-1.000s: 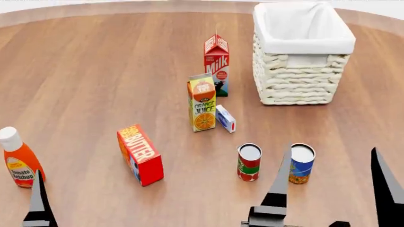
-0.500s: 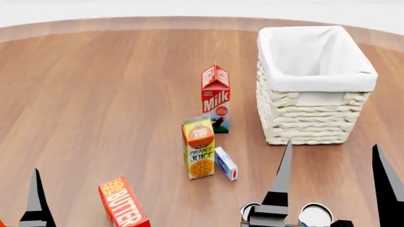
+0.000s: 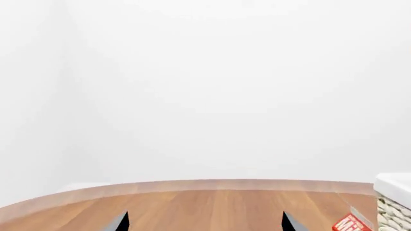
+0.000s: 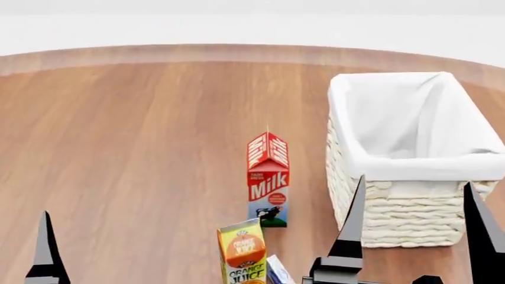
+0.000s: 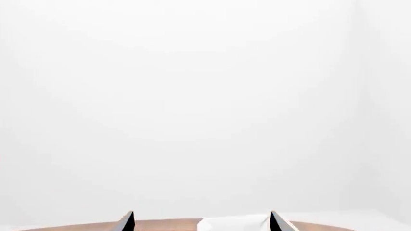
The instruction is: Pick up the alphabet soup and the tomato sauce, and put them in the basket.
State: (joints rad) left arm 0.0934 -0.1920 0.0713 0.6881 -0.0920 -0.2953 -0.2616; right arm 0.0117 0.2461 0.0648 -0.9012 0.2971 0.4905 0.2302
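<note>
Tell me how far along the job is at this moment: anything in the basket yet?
Nothing looks done: the basket shows only its white lining, no can inside. Nothing is in hand either: the right gripper stands open and empty in front of the basket, and so does the left gripper. Neither can is in view now; the milk carton, orange juice carton and part of a small blue-white box show. Both picks and placements remain.

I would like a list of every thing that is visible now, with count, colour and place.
basket: one, cream-white wicker with white lining, right side of table, nothing visible inside.
milk carton: one, red and white, upright, left of basket.
orange juice carton: one, orange-yellow, near edge of head view, cut off.
small box: one, blue-white, beside juice, partly seen.
table: one, brown wood.
soup and sauce cans: not in view.
right gripper: dark fingers apart, empty.
left gripper: dark fingers apart, empty.
</note>
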